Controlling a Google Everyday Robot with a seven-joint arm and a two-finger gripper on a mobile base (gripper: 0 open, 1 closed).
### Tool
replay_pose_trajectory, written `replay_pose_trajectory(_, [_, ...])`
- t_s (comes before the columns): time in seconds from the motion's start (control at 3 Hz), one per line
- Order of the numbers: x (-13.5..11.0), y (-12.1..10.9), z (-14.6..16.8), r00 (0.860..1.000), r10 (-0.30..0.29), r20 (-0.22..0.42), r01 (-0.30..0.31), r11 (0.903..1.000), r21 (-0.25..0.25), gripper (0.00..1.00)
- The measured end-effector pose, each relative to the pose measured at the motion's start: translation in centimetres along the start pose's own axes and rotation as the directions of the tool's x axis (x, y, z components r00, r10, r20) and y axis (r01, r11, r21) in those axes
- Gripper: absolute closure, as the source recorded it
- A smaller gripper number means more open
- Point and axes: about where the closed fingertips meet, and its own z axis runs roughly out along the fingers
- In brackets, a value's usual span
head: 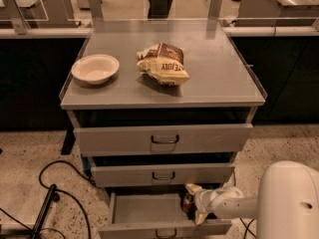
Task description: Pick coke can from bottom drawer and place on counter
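Coke can (188, 203) stands at the right end of the open bottom drawer (144, 210).
Gripper (195, 203) straddles it, jaws spread, not clamped; closing off-centre could topple it, or lifting might clip the middle drawer (124, 175).

Matt metal counter (219, 78); smooth plastic gripper (195, 203) in bottom drawer (144, 210).

The bottom drawer (144, 212), a shallow grey tray with a small dark handle on its front, stands pulled open. The coke can (188, 203), small and dark red, stands upright at the drawer's right end, with the gripper (195, 204) close beside it. The flat grey counter (219, 73) tops the cabinet above the drawer.
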Motion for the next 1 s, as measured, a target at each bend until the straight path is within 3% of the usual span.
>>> replay_pose_trajectory(0.33, [4.44, 2.70, -5.14, 0.996, -0.066, -0.061, 0.067, 0.9973, 0.029, 0.00])
replay_pose_trajectory(1.0, [3.90, 2.68, -4.73, 0.996, -0.073, -0.052, 0.075, 0.9969, 0.026, 0.00])
